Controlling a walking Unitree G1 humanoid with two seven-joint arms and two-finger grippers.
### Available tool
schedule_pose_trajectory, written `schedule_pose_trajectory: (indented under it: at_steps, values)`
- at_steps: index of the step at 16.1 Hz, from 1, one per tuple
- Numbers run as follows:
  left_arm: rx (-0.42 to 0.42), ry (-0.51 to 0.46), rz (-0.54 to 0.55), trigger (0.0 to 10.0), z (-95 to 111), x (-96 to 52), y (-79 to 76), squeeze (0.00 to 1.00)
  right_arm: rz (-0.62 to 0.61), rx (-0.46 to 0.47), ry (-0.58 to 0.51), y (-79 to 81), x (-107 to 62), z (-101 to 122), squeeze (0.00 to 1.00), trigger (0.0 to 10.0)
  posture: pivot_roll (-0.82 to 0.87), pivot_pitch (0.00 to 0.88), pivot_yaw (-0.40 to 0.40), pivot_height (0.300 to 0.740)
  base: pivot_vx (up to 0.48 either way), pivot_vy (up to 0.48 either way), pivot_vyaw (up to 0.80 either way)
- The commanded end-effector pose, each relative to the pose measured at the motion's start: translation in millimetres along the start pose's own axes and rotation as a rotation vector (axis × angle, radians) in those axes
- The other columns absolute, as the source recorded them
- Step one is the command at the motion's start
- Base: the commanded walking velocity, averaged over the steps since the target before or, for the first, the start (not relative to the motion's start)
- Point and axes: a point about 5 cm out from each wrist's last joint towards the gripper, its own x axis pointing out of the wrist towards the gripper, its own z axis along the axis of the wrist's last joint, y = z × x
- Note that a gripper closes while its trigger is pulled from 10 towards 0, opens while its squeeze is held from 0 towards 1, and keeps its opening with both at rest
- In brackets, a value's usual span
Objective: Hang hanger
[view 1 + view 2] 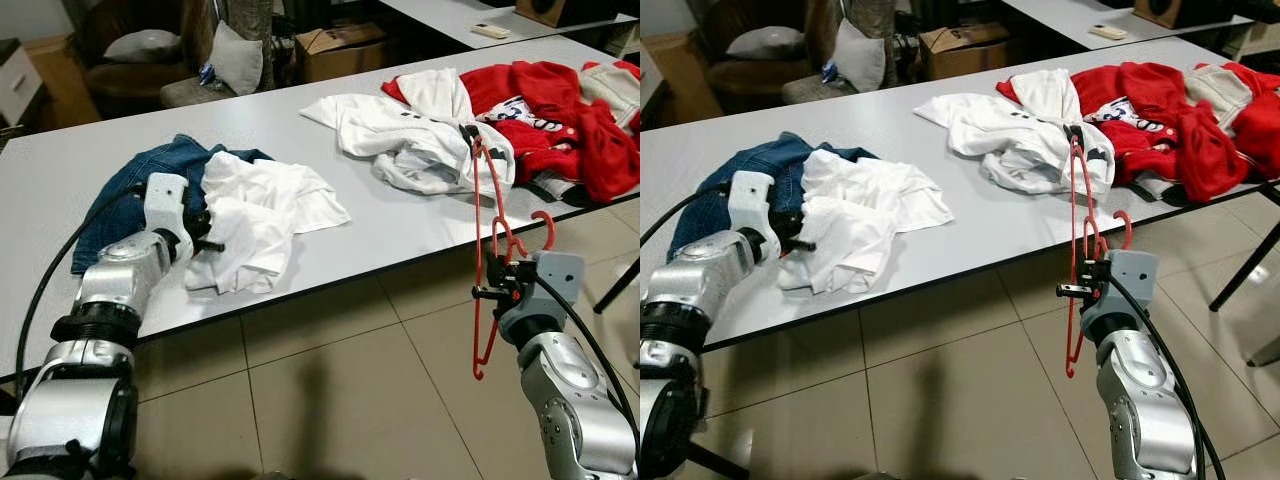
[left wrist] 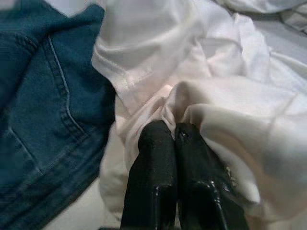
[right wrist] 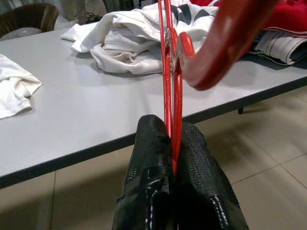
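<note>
Here, the red hanger (image 1: 492, 250) was held upright in the right gripper (image 1: 493, 278), just off the near edge of the grey table (image 1: 400, 225) and above the tiled floor (image 1: 330, 390); in the right wrist view its thin red bars (image 3: 170, 91) were seen pinched between the two black fingers (image 3: 148, 158), which were pressed together on them, with the hook curling beside the wrist. The hanger's top reached up in front of a crumpled white garment (image 1: 420, 135) lying on the table, and a heap of red clothing (image 1: 560, 115) was spread toward the table's far right end. Toward the table's left end, a white T-shirt (image 1: 255, 215) lay partly over blue jeans (image 1: 140, 195); the left gripper (image 2: 175, 143) was closed on a fold of that shirt's fabric, its fingers touching side by side with cloth gathered around their tips. The step in hand was judged to be taking the empty hanger away to hang it up, with little of the task done. To do it well, the shirt would best be let go and left lying on the table, while the hanger was kept firmly clamped so it would not swing or slip. No rail or hook for hanging could be made out, so where the hanger should end up could not be told.
</note>
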Motion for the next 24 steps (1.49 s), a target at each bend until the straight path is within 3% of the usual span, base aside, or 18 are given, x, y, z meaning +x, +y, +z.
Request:
schedule_pose_trajectory:
  at_steps: [1,3,4,6,7,8,9,10,11,12,13,15,17,20,21,22,23,24]
  values:
    - [0.013,-0.111,0.044,10.0,19.2,-5.7,9.2,1.00,0.053,-0.032,-0.004,7.4,3.7,2.9,0.00,10.0,-0.13,0.000,0.095,0.740,0.000,0.000,0.00]
    - [-0.014,-0.197,0.057,10.0,32.3,-8.8,12.4,1.00,0.141,-0.061,-0.017,16.4,2.4,5.9,0.00,10.0,-0.13,0.000,0.094,0.740,0.000,0.000,0.00]
    - [-0.097,-0.319,-0.006,10.0,51.6,-14.0,10.1,1.00,0.370,-0.090,-0.038,38.3,-4.9,14.1,0.00,10.0,-0.13,0.000,0.095,0.740,0.000,0.000,0.00]
    - [-0.122,-0.408,-0.089,10.0,69.1,-18.9,3.5,1.00,0.620,-0.140,-0.033,59.5,-16.4,22.1,0.00,10.0,-0.12,0.000,0.095,0.740,0.000,0.000,0.00]
    - [-0.036,-0.409,-0.110,10.0,74.9,-20.4,-0.5,1.00,0.801,-0.213,0.012,71.0,-27.1,22.6,0.00,10.0,-0.12,0.000,0.091,0.740,0.000,0.000,0.00]
    - [0.112,-0.376,-0.090,10.0,75.7,-21.0,-1.6,1.00,0.928,-0.271,0.076,75.7,-35.5,19.8,0.00,10.0,-0.12,0.000,0.091,0.740,0.000,0.000,0.00]
    - [0.192,-0.351,-0.076,10.0,74.2,-21.2,-1.5,1.00,0.974,-0.287,0.107,76.7,-38.8,18.5,0.00,10.0,-0.12,0.000,0.091,0.740,0.000,0.000,0.00]
    - [0.234,-0.306,-0.011,10.0,71.4,-23.6,6.1,1.00,1.062,-0.356,0.203,76.0,-43.5,13.9,0.00,10.0,-0.12,0.000,0.093,0.740,0.000,0.000,0.00]
    - [0.234,-0.306,-0.011,10.0,71.4,-23.6,6.1,1.00,1.062,-0.356,0.203,76.0,-43.5,13.9,0.00,10.0,-0.12,0.000,0.093,0.740,0.000,0.000,0.00]
    - [0.317,-0.184,0.042,10.0,55.7,-32.2,20.9,0.18,1.110,-0.371,0.278,72.9,-42.8,10.1,0.00,10.0,-0.12,0.000,0.090,0.740,0.000,0.000,0.00]
    - [0.375,-0.066,0.060,10.0,38.1,-41.1,31.7,0.00,1.120,-0.367,0.337,67.2,-35.9,4.9,0.00,10.0,-0.12,0.000,0.084,0.740,0.000,0.000,0.00]
    - [0.435,0.065,0.026,10.0,14.3,-51.1,37.0,0.00,0.980,-0.380,0.435,46.4,-1.1,-16.8,0.00,10.0,-0.11,0.000,0.076,0.740,0.000,0.000,0.00]
    - [0.489,0.144,-0.006,10.0,1.1,-55.9,36.3,0.00,0.793,-0.375,0.443,32.9,17.0,-22.8,0.00,10.0,-0.11,0.000,0.067,0.740,0.000,0.000,0.00]
    - [0.499,0.172,-0.041,10.0,-4.3,-59.3,28.3,0.00,0.502,-0.330,0.340,12.4,39.8,-2.1,0.00,10.0,-0.11,0.000,0.060,0.740,0.000,0.000,0.00]
    - [0.500,0.175,-0.054,10.0,-5.3,-60.8,26.3,0.00,0.414,-0.319,0.251,4.6,48.6,9.4,0.00,10.0,-0.11,0.000,0.060,0.740,0.000,0.000,0.00]
    - [0.509,0.163,-0.073,10.0,-5.2,-61.0,23.9,0.00,0.369,-0.284,0.199,0.7,51.5,17.7,0.00,10.0,-0.11,0.000,0.061,0.740,0.000,0.000,0.00]
    - [0.487,0.097,-0.183,10.0,-4.4,-60.3,7.6,0.00,0.299,-0.203,0.058,-4.5,53.5,41.5,0.00,10.0,-0.11,0.000,0.063,0.740,0.000,0.000,0.00]
    - [0.475,0.092,-0.197,10.0,-4.5,-60.2,4.8,0.00,0.289,-0.191,0.044,-5.1,53.4,44.3,0.00,10.0,-0.11,0.000,0.063,0.740,0.000,0.000,0.00]
